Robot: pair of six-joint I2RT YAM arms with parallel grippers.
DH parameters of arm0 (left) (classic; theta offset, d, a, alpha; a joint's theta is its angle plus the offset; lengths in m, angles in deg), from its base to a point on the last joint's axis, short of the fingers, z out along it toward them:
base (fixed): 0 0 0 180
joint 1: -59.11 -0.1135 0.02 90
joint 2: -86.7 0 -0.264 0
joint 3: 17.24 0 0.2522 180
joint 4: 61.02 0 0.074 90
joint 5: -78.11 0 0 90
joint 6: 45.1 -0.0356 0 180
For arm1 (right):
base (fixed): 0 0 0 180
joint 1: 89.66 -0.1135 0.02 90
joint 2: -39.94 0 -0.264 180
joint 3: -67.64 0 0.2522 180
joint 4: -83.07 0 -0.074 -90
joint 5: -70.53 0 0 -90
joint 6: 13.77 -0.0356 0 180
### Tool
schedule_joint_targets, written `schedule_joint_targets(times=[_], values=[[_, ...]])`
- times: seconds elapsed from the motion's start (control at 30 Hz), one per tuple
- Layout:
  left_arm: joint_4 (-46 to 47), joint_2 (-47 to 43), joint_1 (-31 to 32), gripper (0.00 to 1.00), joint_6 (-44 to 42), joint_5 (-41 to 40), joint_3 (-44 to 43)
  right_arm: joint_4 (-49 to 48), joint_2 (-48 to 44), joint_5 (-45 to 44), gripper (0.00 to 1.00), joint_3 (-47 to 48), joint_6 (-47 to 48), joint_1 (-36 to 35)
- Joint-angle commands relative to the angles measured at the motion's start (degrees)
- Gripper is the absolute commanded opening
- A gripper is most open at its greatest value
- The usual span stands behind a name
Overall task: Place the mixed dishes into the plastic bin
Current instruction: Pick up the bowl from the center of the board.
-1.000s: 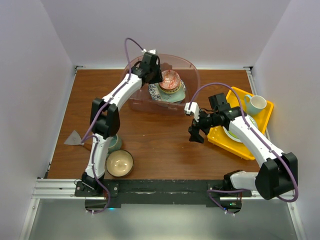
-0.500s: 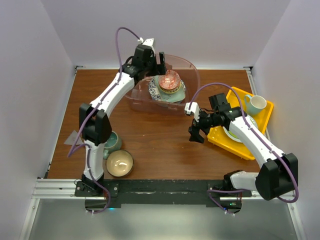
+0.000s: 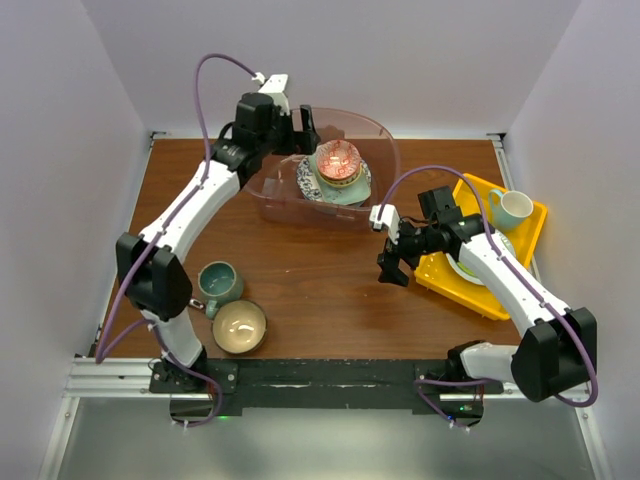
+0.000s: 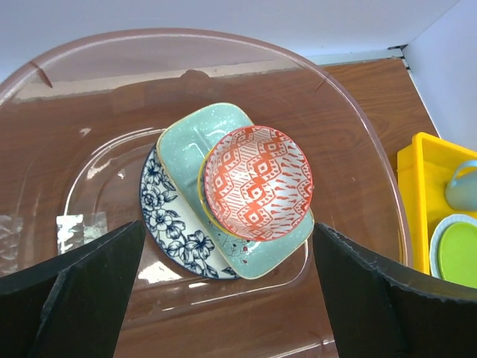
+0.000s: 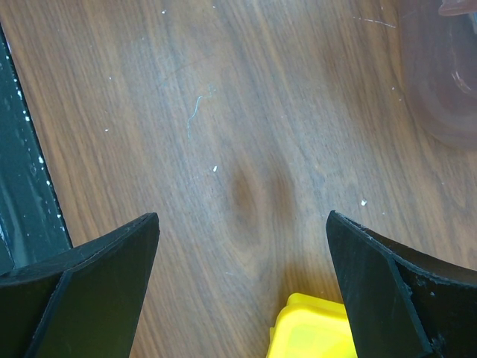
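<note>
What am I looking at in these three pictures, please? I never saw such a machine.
Two white-and-black robot arms are bolted at the near edge of a wooden table. One picture looks down from above; the other two come from a camera on each wrist, showing that arm's own black fingers. The left gripper hovers open above a large translucent pinkish plastic bin holding a stack: blue-flowered round plate, mint square dish, red-patterned small bowl. The right gripper is open over bare wood. Neither holds anything. A teal mug and a tan bowl stand on the table, a flat yellow tray at the right.
</note>
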Motion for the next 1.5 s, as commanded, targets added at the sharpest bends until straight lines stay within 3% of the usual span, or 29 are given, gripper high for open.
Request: schedule_joint_targets(times=[0.0,0.7,1.07,1.47], values=[[5.44,-7.93,-0.56,1.00,-2.73,2.11,4.56,0.33,-1.23,1.72,0.98,0.75,1.42,0.22],[10.02,-38.33,-0.91,1.00,-5.63,2.64,34.61,0.86,-1.40,6.38,0.98,1.37,5.73,-3.38],[11.86,-49.60,-0.91,1.00,-8.89,0.35,50.96,4.72,2.10,4.09,0.98,7.34,11.44,-9.53],[11.51,-56.98,-0.91,1.00,-9.68,-3.87,58.36,4.82,8.78,2.52,0.98,12.26,13.21,-20.77]])
